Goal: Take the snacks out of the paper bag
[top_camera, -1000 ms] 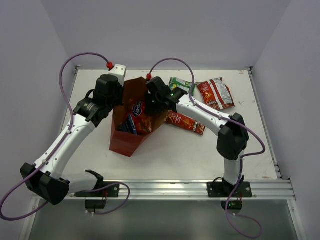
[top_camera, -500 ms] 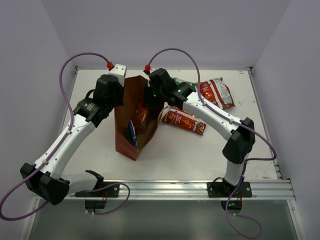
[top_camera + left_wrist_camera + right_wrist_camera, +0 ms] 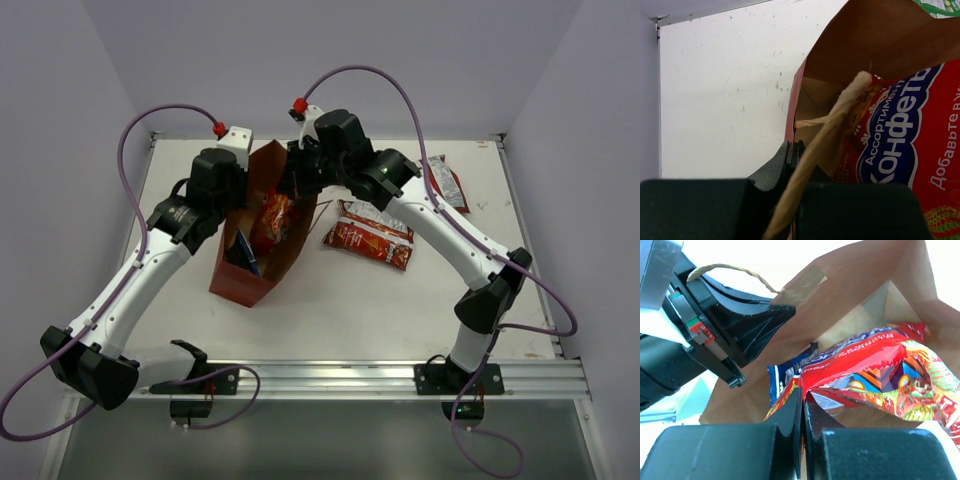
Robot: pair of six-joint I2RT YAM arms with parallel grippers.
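Two packets sit inside the paper bag, one of them gripped.
Open and leaning, the bag stands on the desk; the red cookie bag pokes up at its mouth, with the blue packet lower down beside it. The right hand is pinched tight on a corner of the cookie bag. The left hand is clamped on the bag's rim beside a loop handle. Just right of the bag lies a red chip bag; a second red chip bag lies farther back, partly behind the right arm.
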